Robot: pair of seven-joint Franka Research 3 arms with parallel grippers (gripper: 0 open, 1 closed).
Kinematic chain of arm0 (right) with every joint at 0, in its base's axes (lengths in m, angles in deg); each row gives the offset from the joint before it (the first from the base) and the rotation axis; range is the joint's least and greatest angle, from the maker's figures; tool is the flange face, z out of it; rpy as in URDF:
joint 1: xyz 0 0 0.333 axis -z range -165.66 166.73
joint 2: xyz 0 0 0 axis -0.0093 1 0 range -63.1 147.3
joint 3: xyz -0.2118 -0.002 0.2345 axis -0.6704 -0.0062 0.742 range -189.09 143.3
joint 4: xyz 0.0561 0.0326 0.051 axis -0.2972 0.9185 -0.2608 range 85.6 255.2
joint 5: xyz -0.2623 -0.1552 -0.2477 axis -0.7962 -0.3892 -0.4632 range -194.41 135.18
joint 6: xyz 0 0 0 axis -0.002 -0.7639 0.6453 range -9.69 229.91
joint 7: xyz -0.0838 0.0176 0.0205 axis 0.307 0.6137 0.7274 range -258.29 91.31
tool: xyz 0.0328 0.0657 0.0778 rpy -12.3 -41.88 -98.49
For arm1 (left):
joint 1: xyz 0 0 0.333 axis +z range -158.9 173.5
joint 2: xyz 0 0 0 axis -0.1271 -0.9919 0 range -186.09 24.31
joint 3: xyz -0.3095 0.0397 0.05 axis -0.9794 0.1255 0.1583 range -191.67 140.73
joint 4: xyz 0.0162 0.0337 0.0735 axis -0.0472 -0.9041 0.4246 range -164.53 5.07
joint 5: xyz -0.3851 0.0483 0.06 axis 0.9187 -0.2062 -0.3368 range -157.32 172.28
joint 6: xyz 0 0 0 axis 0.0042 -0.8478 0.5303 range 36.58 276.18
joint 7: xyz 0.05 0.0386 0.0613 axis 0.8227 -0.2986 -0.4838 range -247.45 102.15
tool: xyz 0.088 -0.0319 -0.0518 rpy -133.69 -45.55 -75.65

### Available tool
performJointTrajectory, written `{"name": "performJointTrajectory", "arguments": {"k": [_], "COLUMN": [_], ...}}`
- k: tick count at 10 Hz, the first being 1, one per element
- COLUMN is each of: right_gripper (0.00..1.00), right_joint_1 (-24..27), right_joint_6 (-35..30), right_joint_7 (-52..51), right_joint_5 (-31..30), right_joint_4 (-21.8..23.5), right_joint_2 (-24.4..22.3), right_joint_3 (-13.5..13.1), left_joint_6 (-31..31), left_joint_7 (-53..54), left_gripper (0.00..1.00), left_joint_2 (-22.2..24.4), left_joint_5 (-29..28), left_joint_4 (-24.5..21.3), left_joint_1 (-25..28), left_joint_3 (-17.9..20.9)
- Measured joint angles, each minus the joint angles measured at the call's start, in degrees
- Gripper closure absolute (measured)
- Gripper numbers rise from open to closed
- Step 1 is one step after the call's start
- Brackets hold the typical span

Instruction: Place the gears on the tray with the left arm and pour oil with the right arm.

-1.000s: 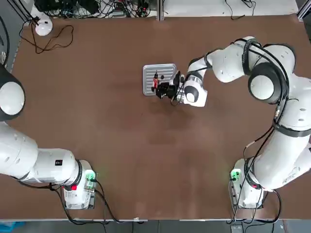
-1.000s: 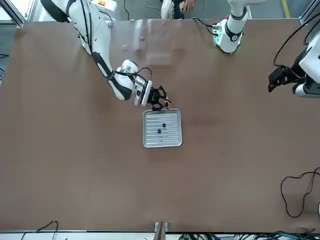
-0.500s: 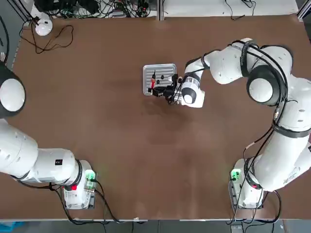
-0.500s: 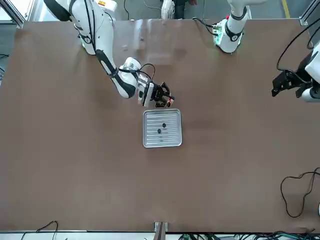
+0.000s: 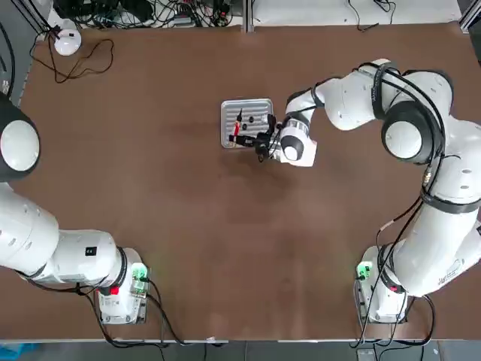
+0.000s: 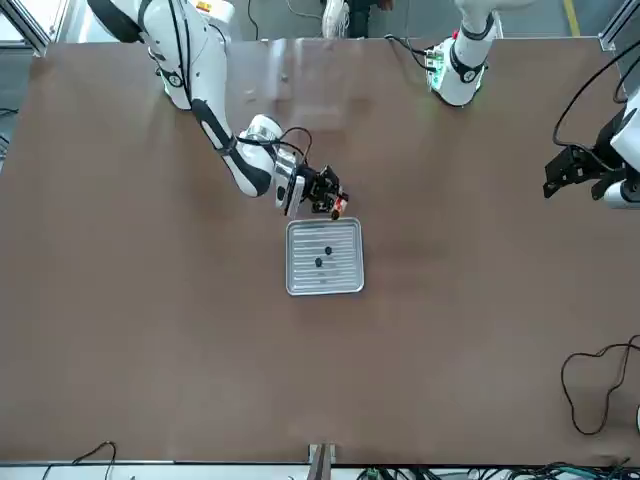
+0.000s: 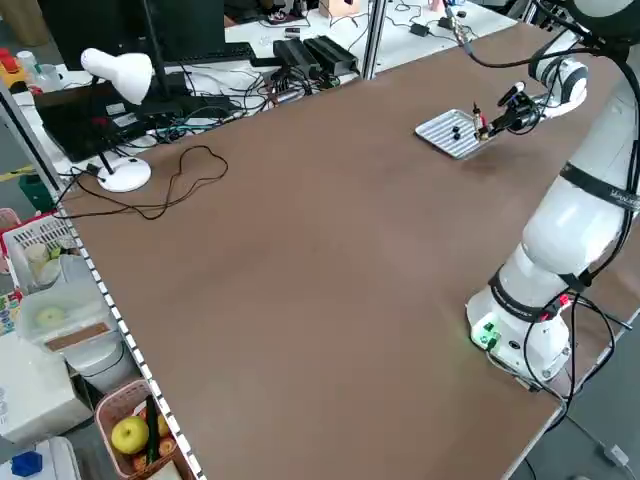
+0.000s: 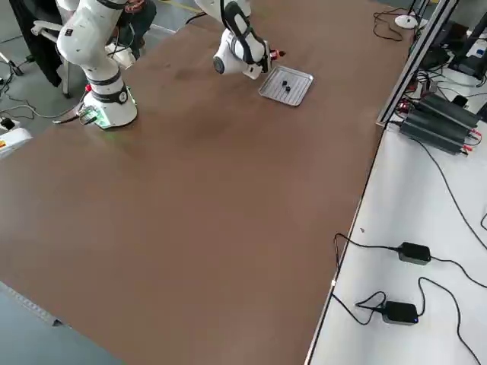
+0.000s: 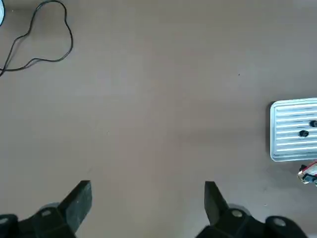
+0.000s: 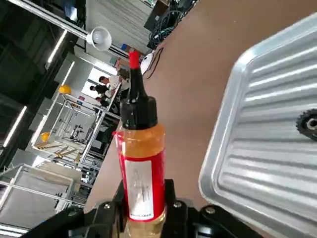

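Observation:
The ribbed silver tray [image 5: 255,107] [image 6: 325,280] lies mid-table with two dark gears [image 6: 328,251] [image 9: 303,133] resting on it. My right gripper [image 5: 259,139] [image 10: 143,203] is shut on the oil bottle [image 10: 140,163] [image 6: 339,207], a slim bottle with a red label, dark cap and red tip. It holds the bottle tilted just off the tray's edge nearest the robot; one gear [image 10: 309,123] shows beside it. My left gripper [image 6: 570,170] [image 9: 146,198] hovers open and empty far off at the table's left side, with the tray [image 9: 293,130] well away from it.
A white desk lamp [image 5: 66,39] and its looped cable [image 5: 83,64] lie at the far left corner. Cables and power bricks [image 8: 411,252] sit on the white bench beside the table. A basket of fruit [image 7: 135,435] stands off the table.
My right wrist has turned and shifted slightly, bringing the held oil bottle closer along the tray's near edge. The left gripper has drifted a little further out toward the table's side.

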State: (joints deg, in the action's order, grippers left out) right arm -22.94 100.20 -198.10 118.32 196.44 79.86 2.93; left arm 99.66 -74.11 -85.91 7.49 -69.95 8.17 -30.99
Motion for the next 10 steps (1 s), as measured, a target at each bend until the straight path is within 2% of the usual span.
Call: {"name": "performJointTrajectory", "arguments": {"k": [3, 10], "right_gripper": [0.68, 0.69], "right_joint_1": [-1.22, -1.27], "right_joint_6": [-0.38, -7.18], "right_joint_7": [9.15, 27.69], "right_joint_5": [0.00, -0.47], "right_joint_4": [-0.05, 0.04], "right_joint_2": [0.00, 0.06], "right_joint_3": [0.26, 0.18], "left_joint_6": [0.46, 0.52], "left_joint_7": [0.00, -0.12], "left_gripper": [0.00, 0.00], "left_joint_2": [0.00, 0.00], "left_joint_5": [0.00, 0.00], "left_joint_4": [0.20, 0.25], "left_joint_1": [-0.06, 0.05], "left_joint_3": [-0.08, 0.19]}}
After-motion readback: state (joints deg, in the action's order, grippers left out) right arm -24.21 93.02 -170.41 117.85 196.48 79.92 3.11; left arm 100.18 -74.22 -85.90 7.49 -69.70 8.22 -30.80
